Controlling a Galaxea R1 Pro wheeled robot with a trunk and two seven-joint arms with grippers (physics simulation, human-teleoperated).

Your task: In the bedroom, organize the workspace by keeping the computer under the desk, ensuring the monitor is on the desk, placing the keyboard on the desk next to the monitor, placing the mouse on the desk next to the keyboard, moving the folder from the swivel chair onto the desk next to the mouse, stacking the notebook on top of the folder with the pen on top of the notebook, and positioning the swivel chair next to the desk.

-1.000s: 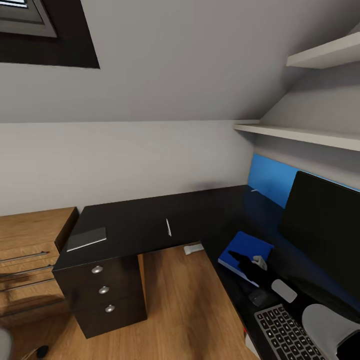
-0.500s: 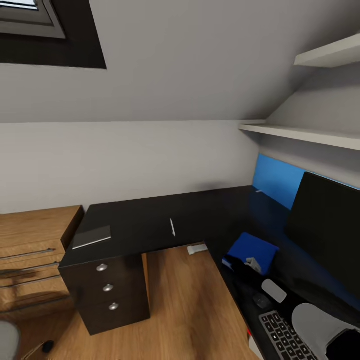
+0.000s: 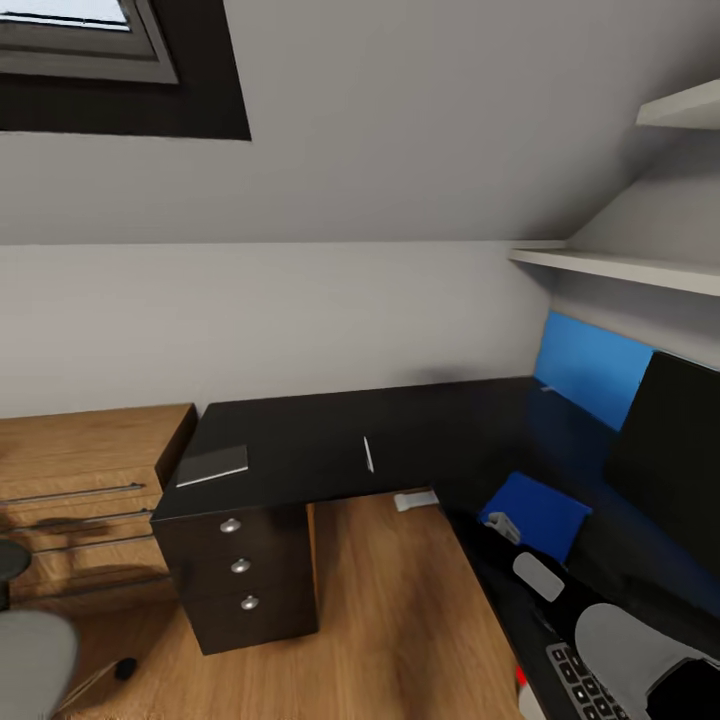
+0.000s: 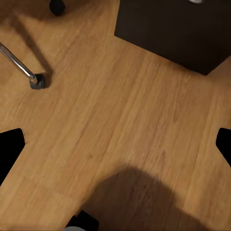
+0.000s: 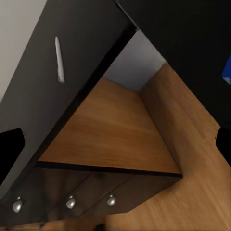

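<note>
Item, by the tabletop (image 3: 300, 440): folder (image 3: 537, 512) laid; notebook (image 3: 213, 465) and pen (image 3: 368, 454) at its far wing, which I judge next to stack; both claws look spread, empty.

The robot's right arm (image 3: 640, 650) is smooth, round and light grey, with a black part at its 4 o'clock end.

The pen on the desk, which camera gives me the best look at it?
The right wrist view: the pen is a clear white stick lying flat on the black desk top, apart from its edge. The head view has it as a thin sliver to the right of the notebook. The left wrist view looks at the wood floor.
</note>
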